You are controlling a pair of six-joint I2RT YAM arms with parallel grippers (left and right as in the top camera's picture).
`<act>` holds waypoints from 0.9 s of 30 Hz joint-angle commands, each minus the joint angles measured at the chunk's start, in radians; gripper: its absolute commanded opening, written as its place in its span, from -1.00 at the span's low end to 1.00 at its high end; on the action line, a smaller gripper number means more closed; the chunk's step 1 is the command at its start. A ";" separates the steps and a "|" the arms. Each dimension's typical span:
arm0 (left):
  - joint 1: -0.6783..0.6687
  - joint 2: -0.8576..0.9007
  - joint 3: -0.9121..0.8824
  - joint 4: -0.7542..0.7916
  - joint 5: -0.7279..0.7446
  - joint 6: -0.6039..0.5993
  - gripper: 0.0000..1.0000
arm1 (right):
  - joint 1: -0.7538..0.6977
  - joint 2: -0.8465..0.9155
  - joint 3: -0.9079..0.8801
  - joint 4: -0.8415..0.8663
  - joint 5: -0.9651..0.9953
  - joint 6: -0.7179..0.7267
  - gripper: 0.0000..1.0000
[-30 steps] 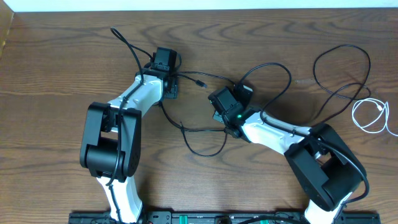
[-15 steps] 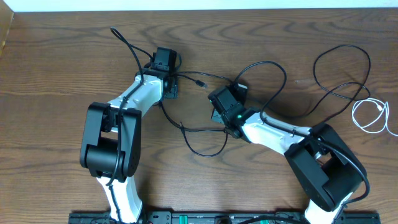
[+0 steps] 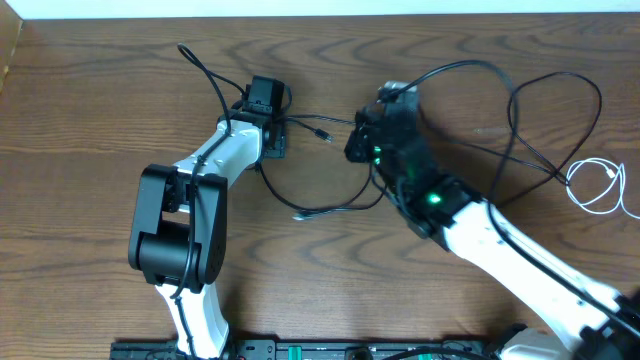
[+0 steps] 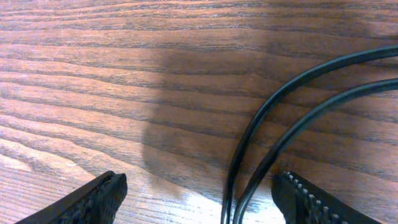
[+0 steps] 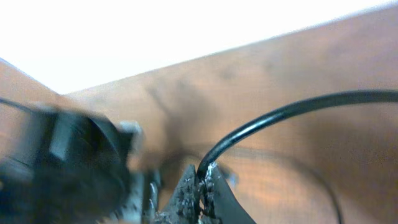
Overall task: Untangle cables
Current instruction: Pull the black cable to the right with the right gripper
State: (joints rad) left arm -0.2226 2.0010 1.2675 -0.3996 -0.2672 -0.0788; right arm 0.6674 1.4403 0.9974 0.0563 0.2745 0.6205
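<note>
Overhead, the right hand [image 5: 203,182] sits near the middle of the wooden worktop [image 3: 90,120], its fingers pressed together on a black cable [image 3: 470,66]. From that pinch the cord arcs toward the right side, where wide loose loops lie on the wood. The wrist view shows the same grip: the cable comes out of the closed fingertips and bends off to the right, though much of that picture is blurred.

The left hand [image 4: 199,196] is spread open, low over the worktop left of centre, holding nothing. Two black strands [image 4: 261,137] run side by side between its fingers, nearer the finger at the picture's right; which cable they belong to I cannot tell.

A second black cable [image 3: 215,85] starts at the left hand and trails toward the centre. A small plug [image 3: 322,131] lies between the two hands. The white cable [image 3: 598,190] is coiled at the right edge, well apart from both hands.
</note>
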 commanded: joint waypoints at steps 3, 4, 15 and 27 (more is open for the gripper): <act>0.002 -0.008 -0.007 -0.002 -0.003 -0.011 0.61 | -0.013 -0.120 0.002 0.107 0.204 -0.323 -0.98; 0.002 -0.008 -0.007 -0.002 -0.003 -0.011 0.61 | -0.015 -0.138 0.002 0.121 0.250 -0.365 -0.98; 0.002 -0.008 -0.007 -0.002 -0.003 -0.012 0.62 | -0.165 -0.183 0.002 0.030 0.607 -0.558 -0.98; 0.002 -0.008 -0.007 -0.002 -0.002 -0.012 0.61 | -0.592 -0.166 0.002 -0.365 0.492 -0.152 -0.98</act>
State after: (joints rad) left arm -0.2226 2.0010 1.2675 -0.3992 -0.2672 -0.0788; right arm 0.1486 1.2678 0.9974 -0.2726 0.8280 0.2657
